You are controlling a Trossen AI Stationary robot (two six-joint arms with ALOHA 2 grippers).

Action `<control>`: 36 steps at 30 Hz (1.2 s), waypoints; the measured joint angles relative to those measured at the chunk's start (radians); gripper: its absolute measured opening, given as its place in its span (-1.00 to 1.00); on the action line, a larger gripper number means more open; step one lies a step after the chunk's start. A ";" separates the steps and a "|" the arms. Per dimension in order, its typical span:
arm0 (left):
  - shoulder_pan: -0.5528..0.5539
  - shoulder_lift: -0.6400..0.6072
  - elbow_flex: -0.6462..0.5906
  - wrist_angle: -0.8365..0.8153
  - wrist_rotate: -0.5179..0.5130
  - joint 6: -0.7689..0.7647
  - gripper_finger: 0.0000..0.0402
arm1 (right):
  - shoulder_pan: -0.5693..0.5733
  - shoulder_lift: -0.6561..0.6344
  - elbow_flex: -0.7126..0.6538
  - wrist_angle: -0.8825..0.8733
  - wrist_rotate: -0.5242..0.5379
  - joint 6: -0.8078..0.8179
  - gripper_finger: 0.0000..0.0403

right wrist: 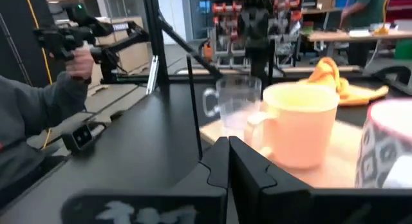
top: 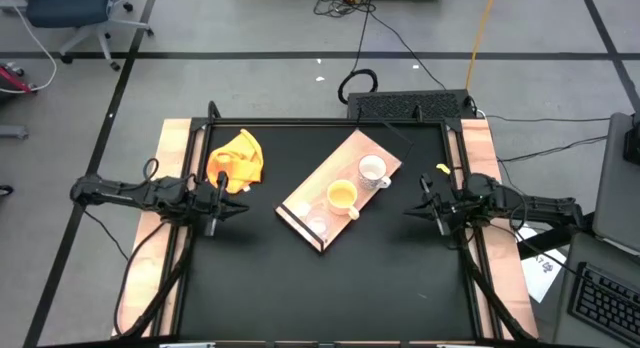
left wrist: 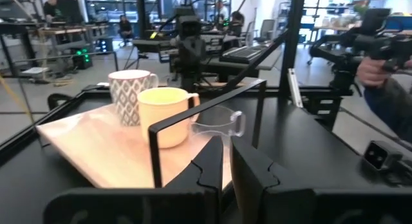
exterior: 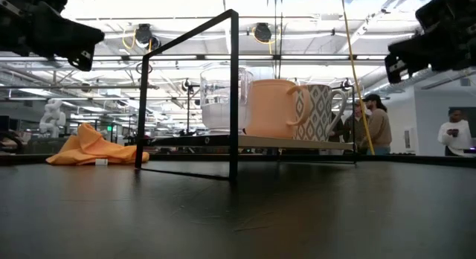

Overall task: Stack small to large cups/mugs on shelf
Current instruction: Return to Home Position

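The shelf, a board of light wood with a dark strip on one short end, lies diagonally in the middle of the black surface. In the low view it is raised above the surface on a thin black frame. Three vessels stand upright on it in one row. The tiny clear glass cup is nearest to the end with the dark strip, the yellow-orange mug is in the middle, and the white mug, which has a grey pattern, is toward the other end. Each one stands just beside the next; I cannot tell if they touch. The left tool hangs above the surface on the left side of the shelf, well apart from it, and holds nothing. In the left wrist view its fingers show only a narrow gap between them, so they are a little apart. The right tool hangs on the right side of the shelf, also apart from it and also with nothing in it. In the right wrist view its fingers are pressed together. A yellow cloth lies crumpled on the surface near the left arm, away from the shelf. Behind the surface, people stand in the room.
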 joint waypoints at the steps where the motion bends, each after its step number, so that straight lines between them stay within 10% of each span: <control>1: -0.007 0.000 0.000 0.002 0.000 -0.001 -0.85 | 0.000 -0.008 -0.012 0.012 0.003 0.006 -1.00; 36: -0.067 0.001 -0.108 0.066 -0.079 -0.019 -0.85 | 0.000 -0.025 -0.093 0.152 0.000 0.021 -1.00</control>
